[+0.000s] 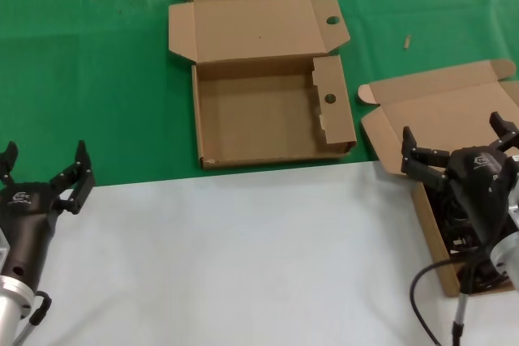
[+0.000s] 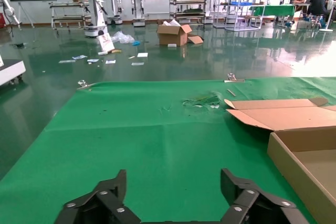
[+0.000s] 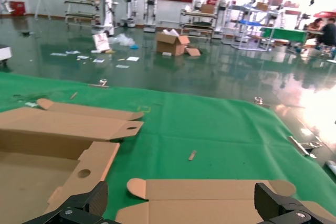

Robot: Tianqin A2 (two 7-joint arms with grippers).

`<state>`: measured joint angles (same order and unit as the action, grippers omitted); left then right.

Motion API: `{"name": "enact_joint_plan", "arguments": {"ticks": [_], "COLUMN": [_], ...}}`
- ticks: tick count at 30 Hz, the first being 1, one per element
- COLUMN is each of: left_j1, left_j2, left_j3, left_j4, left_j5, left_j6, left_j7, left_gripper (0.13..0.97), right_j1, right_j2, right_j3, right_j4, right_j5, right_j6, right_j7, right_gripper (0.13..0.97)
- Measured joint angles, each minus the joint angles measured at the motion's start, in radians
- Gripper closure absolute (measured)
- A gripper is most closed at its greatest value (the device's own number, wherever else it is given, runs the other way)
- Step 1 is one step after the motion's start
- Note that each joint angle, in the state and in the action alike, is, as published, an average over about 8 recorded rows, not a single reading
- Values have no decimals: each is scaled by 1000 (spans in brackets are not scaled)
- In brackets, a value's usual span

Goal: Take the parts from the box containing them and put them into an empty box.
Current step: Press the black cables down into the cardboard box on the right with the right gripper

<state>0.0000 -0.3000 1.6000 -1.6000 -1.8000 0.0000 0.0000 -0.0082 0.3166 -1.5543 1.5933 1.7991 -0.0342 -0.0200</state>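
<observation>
The empty box (image 1: 268,115) with round holes in its lid tab and side flap lies open at the table's middle back; it also shows in the right wrist view (image 3: 37,166) and the left wrist view (image 2: 310,161). The plain-lidded box (image 1: 434,111) stands open at the right. Black power cables (image 1: 458,237) lie inside it, mostly hidden under my right arm. My right gripper (image 1: 458,142) is open above this box, over its lid (image 3: 210,203). My left gripper (image 1: 45,172) is open and empty at the near left, over the green mat's edge.
A green mat (image 1: 89,79) covers the far half of the table and a white surface (image 1: 235,257) the near half. Small scraps (image 1: 408,40) lie on the mat at the back. Beyond the table is an open hall floor with other robots.
</observation>
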Motion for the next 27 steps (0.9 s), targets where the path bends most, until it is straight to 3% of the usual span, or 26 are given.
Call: {"name": "enact_joint_plan", "arguments": {"ticks": [6, 14, 19, 23, 27], "left_j1": [0, 0, 0, 0, 0], "left_j2": [0, 0, 0, 0, 0], "left_j3": [0, 0, 0, 0, 0], "left_j4": [0, 0, 0, 0, 0], "left_j5": [0, 0, 0, 0, 0], "left_j6": [0, 0, 0, 0, 0], "left_j7": [0, 0, 0, 0, 0], "left_gripper": [521, 695, 805, 805, 860], "right_j1": [-15, -31, -24, -7, 28], "right_j2": [128, 423, 604, 724, 821], "right_j3": [-72, -179, -190, -176, -170], "right_j4": [25, 84, 110, 114, 102], "right_j5": [37, 74, 49, 38, 42], "right_j6": [31, 21, -90, -237, -399], "right_j7": [24, 76, 98, 81, 47], "right_gripper": [129, 129, 129, 129, 129]}}
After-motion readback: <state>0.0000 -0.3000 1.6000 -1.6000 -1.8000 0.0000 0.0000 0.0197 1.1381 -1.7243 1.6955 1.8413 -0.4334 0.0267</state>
